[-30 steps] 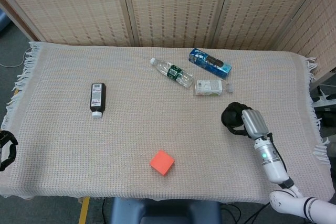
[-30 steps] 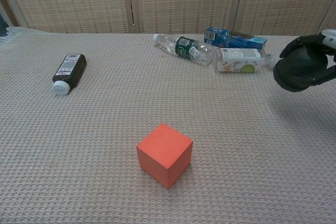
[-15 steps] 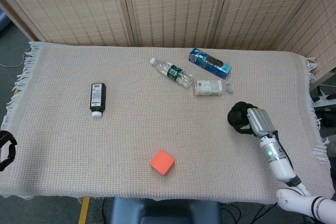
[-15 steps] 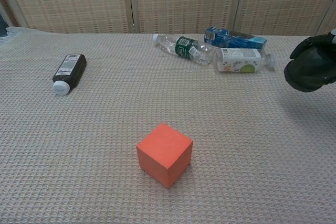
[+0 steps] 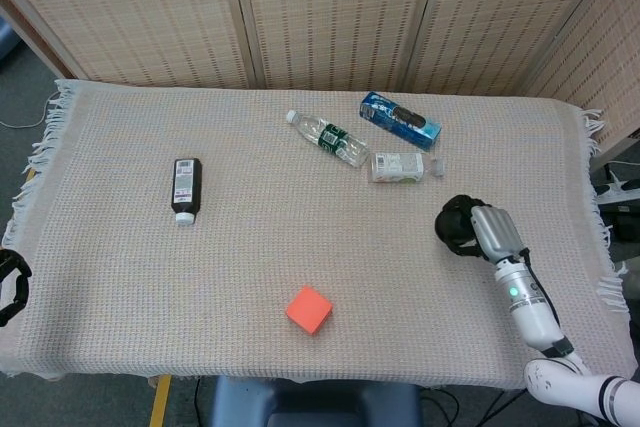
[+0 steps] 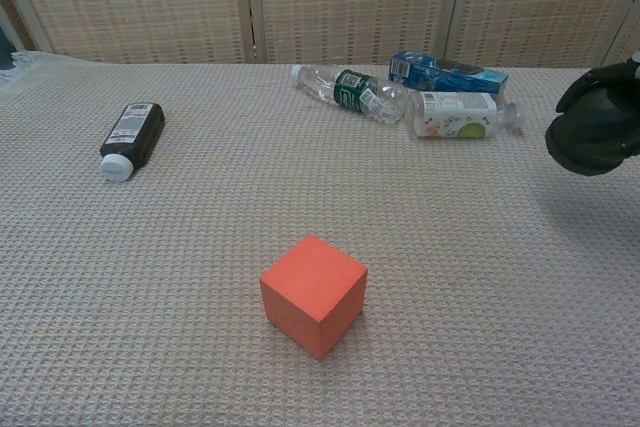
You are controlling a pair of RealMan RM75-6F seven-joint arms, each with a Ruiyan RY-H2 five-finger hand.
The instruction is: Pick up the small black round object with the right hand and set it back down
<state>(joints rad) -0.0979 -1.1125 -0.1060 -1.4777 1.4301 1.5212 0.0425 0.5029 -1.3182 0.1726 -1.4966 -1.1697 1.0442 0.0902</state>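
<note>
At the right side of the head view, the right robot hand (image 5: 462,228) sits above the cloth-covered bench (image 5: 120,267), its dark fingers curled around the small black round object (image 5: 452,221). In the chest view the same robot hand (image 6: 598,127) appears at the right edge of the frame, clear of the cloth surface, with the black object (image 6: 590,142) enclosed in its grip and a faint shadow on the weave beneath it. The silver forearm runs down toward the lower right corner of the head view.

The left robot hand (image 5: 10,282) shows only as a dark shape at the far left edge of the head view, beside the bench's fringe; whether its fingers are spread or curled cannot be told.

Near the upper middle of the head view, a clear water bottle (image 5: 327,137) lies on its side, with a blue box (image 5: 400,120) just to its upper right and a small white-labelled bottle (image 5: 402,166) lying just below the box. All three are apart from the right robot hand, toward the upper left of it. At the left of the frame a dark bottle with a white cap (image 5: 186,188) lies on its side. An orange cube (image 5: 308,309) stands in the lower middle, well apart from everything else.
</note>
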